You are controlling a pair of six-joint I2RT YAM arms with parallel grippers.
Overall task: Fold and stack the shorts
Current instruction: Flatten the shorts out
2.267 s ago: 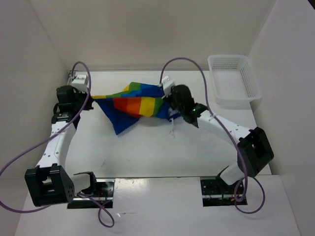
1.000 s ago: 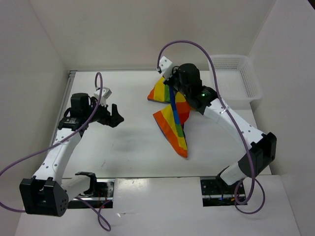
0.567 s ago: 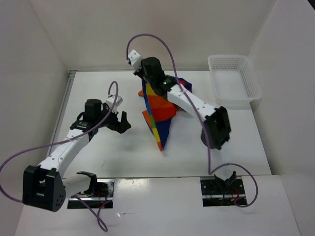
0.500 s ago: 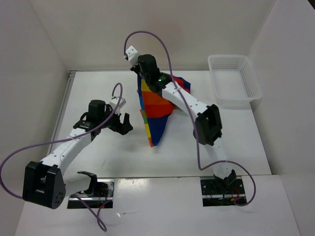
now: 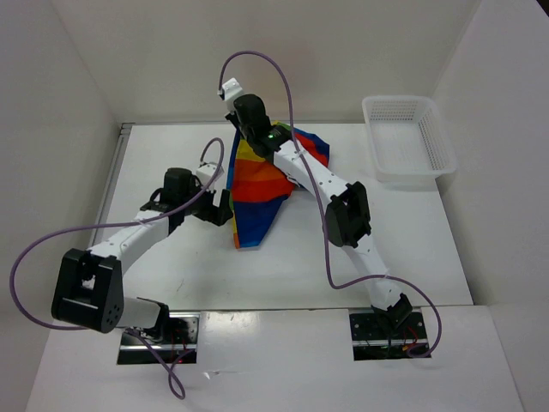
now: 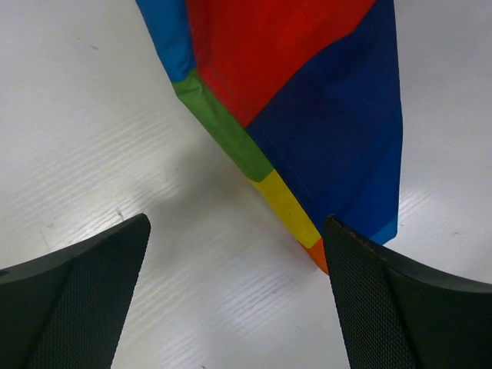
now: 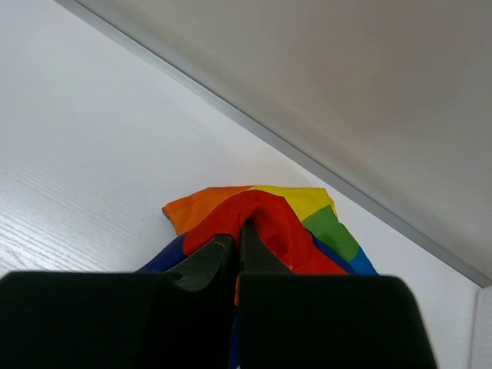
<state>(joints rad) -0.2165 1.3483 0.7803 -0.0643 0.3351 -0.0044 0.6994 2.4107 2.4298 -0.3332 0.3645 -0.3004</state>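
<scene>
The rainbow-striped shorts (image 5: 257, 184) hang in a long bunch from my right gripper (image 5: 241, 140), which is shut on their top fold near the back wall. Their lower tip rests on the table (image 5: 180, 270). In the right wrist view the shut gripper (image 7: 240, 231) pinches a red fold of the shorts (image 7: 265, 207). My left gripper (image 5: 221, 209) stands open just left of the hanging end. In the left wrist view the shorts (image 6: 307, 100) hang ahead of the open gripper (image 6: 236, 231), with only bare table between its fingers.
A white mesh basket (image 5: 407, 142) stands at the back right. The right arm stretches diagonally across the table from its base (image 5: 386, 322). The back wall's edge (image 7: 307, 161) runs close behind the shorts.
The left gripper has let go of the shorts and moved right toward their hanging end. The right arm has swung the shorts up and left to the back centre.
</scene>
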